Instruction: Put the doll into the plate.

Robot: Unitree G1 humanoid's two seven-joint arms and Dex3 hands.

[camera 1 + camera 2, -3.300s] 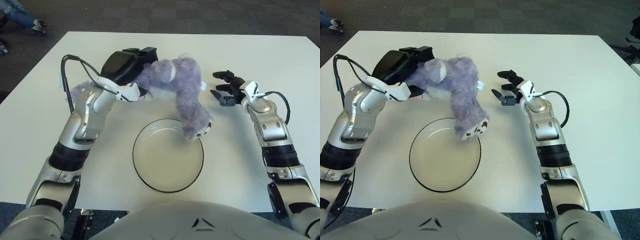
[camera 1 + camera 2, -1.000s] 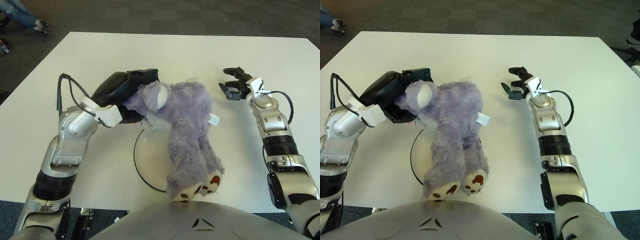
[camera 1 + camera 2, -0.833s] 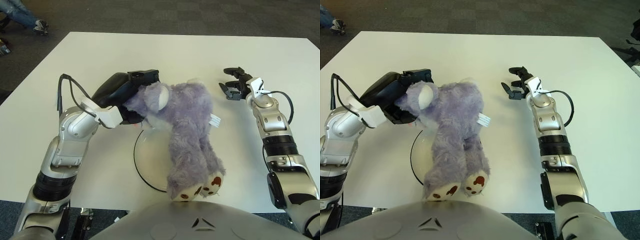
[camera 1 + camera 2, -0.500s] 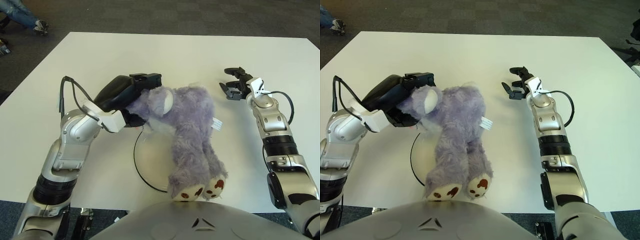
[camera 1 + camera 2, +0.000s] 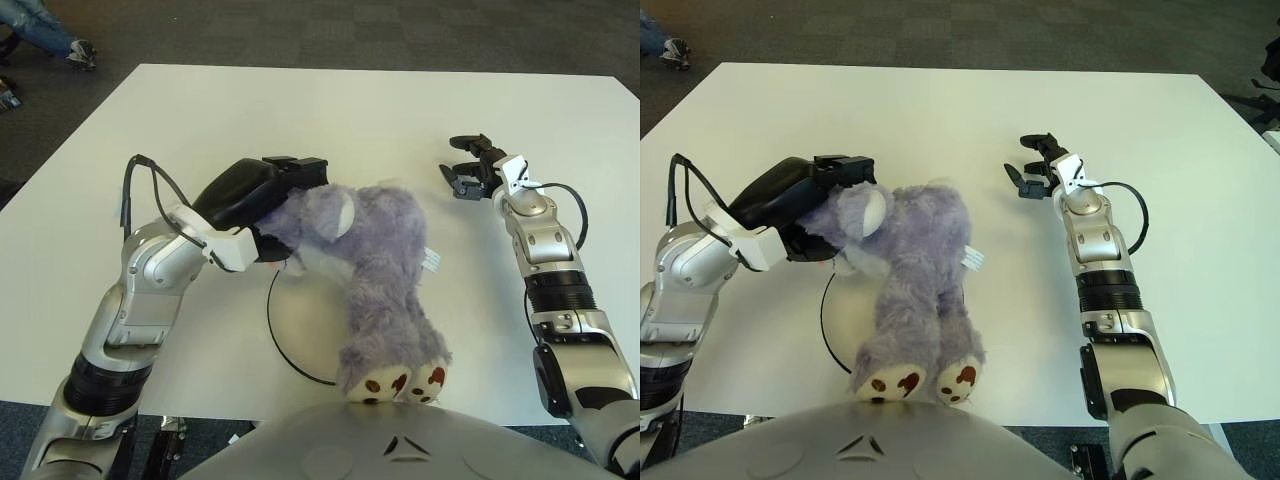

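Note:
A fluffy purple teddy-bear doll (image 5: 380, 270) hangs from my left hand (image 5: 268, 208), which is shut on its upper body. Its body and legs trail toward me over the plate (image 5: 292, 325), a round cream dish with a dark rim, mostly hidden under the doll. The doll's feet (image 5: 400, 383) with brown pads reach past the plate's near rim. My right hand (image 5: 470, 176) shows at the right of the table, fingers spread, holding nothing and well apart from the doll.
The white table (image 5: 330, 110) stretches far behind the doll. Dark carpet lies beyond its far edge, and a person's shoe (image 5: 75, 50) shows at the top left corner. My own torso fills the bottom of the view.
My left hand has shifted toward me with the doll's upper body. The doll's body has swung with it, its feet now past the plate's near rim. The right hand has moved a little.

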